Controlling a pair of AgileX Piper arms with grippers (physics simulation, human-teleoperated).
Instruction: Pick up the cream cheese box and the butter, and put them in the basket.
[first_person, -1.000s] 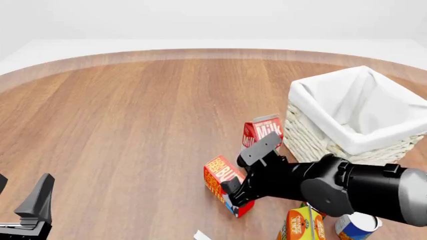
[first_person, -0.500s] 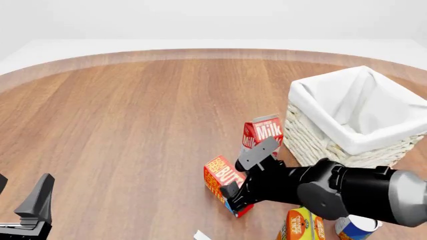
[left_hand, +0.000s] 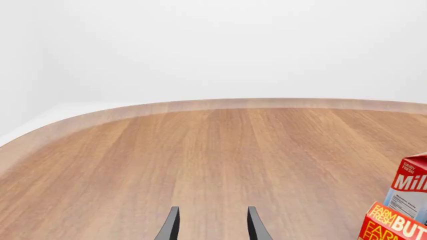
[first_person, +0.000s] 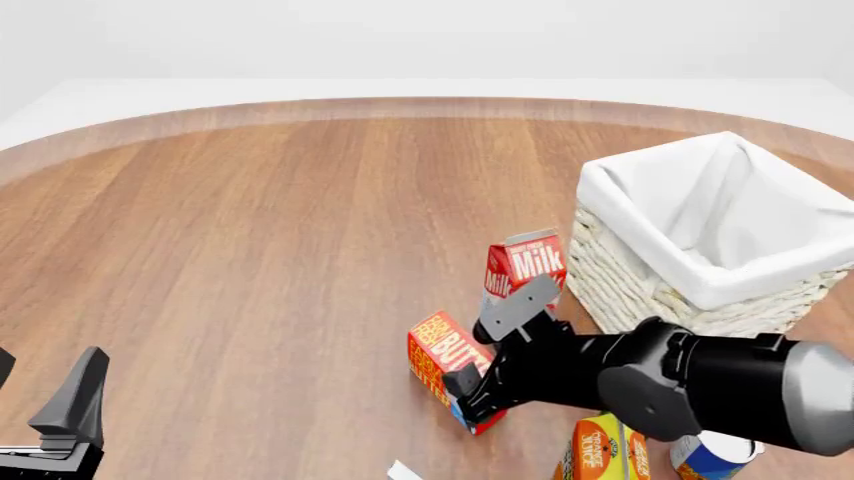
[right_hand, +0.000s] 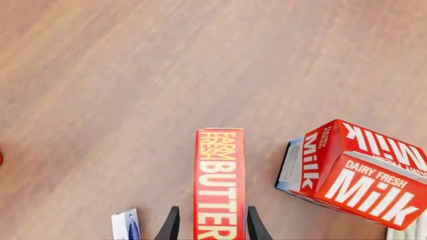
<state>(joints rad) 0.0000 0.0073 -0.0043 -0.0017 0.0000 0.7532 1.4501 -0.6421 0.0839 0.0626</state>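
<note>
The butter (first_person: 445, 358) is a red-and-orange carton lying on the table in front of the basket (first_person: 627, 272), a big wicker basket with white lining at the right. My right gripper (first_person: 467, 385) is down over the butter's near end. In the right wrist view its open fingers (right_hand: 172, 226) straddle the butter (right_hand: 220, 185) with a small gap. A small whitish corner of the cream cheese box (first_person: 400, 470) shows at the front edge; it also appears beside the butter (right_hand: 125, 226). My left gripper (first_person: 47, 390) hangs open and empty at the near left (left_hand: 210, 227).
A red-and-white Milk carton (first_person: 531, 265) stands between the butter and the basket wall, close to my right gripper. An orange juice carton (first_person: 603, 450) and a blue-and-white can (first_person: 714, 452) sit under my right arm at the front right.
My right gripper has crept slightly nearer over the butter's end. The butter, the Milk carton and my left arm have not moved.
</note>
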